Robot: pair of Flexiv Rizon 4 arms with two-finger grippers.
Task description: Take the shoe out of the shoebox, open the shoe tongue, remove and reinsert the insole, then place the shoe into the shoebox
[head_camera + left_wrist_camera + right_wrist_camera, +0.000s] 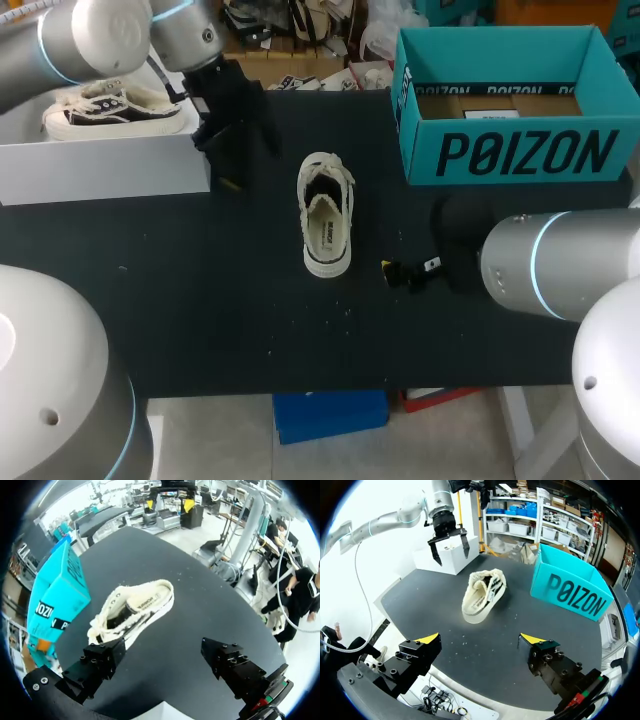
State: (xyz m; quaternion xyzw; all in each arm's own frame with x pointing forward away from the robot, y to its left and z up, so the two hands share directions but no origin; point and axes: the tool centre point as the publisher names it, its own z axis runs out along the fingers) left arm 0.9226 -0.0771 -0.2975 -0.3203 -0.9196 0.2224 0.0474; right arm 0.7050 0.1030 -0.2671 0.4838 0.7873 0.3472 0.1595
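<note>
Black tabletop, seen from above and from both wrists. At its centre lies a cream low-top shoe (327, 213), sole down and opening upward, its long axis running from 12 to 6 o'clock in the head view, with the printed insole showing toward the 6 o'clock end. The shoe stands outside both boxes and touches neither gripper.

Left gripper (245, 160) hangs at about 10 o'clock from the shoe, near it but apart. Its jaws are spread wide and hold nothing. In the left wrist view the shoe (132, 611) lies on the table ahead of the left gripper (165, 655), a little toward one finger, and not between the fingers.

Right gripper (408, 268) hangs well above the table at about 4 o'clock from the shoe, apart from it. Its jaws are likewise wide and empty. In the right wrist view the shoe (483, 594) lies well ahead of the right gripper (479, 640), roughly in line with the gap between its yellow tips, and the left gripper (450, 555) hangs beyond the shoe.

Teal shoebox (510, 150) stands open at about 2 o'clock from the shoe; it also appears beside the shoe in both wrist views (55, 595) (570, 592). A white box (100, 165) stands at 10 o'clock, behind the left gripper, and a second shoe (110, 108), cream with a dark side panel and a pale sole, shows above its wall.
</note>
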